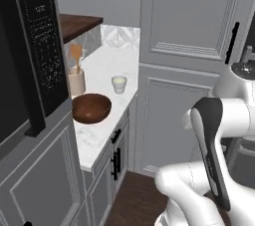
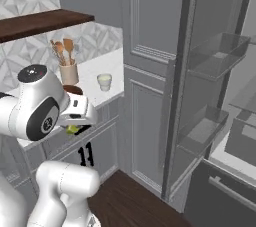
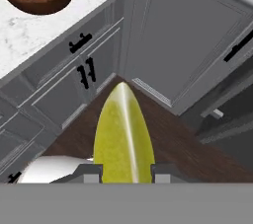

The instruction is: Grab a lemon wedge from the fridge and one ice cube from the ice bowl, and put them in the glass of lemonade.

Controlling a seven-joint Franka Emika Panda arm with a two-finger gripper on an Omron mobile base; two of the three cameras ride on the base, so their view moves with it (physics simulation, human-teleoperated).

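I am holding a lemon wedge (image 3: 122,136) in the claw (image 3: 122,173): in the hand view the yellow-green wedge is standing up between the two dark finger tips (image 3: 89,172), which are sitting partly closed against its sides, with its pointed end away from the camera. Under it I am looking down on dark wood floor (image 3: 168,139) and the grey lower cabinets (image 3: 64,87) with their black handles. In the right base view the claw (image 2: 75,127) is hanging just in front of the counter edge, a sliver of the yellow wedge (image 2: 73,129) showing under the white hand. On the white marble counter (image 1: 107,60) the ice bowl (image 1: 91,108) is sitting near the front edge, a dark reddish-brown wooden bowl; I am seeing a faint pale patch inside it in the hand view but I cannot tell whether that is the ice cube. The glass of lemonade (image 1: 118,84) is standing behind the bowl and apart from it, closer to the tall panelled cabinet (image 1: 189,70). A cream crock of wooden spoons (image 1: 76,75) is standing toward the wall, beside the bowl's far rim. In the right base view the fridge (image 2: 220,96) is standing open to my right, its door shelves (image 2: 215,53) facing me.
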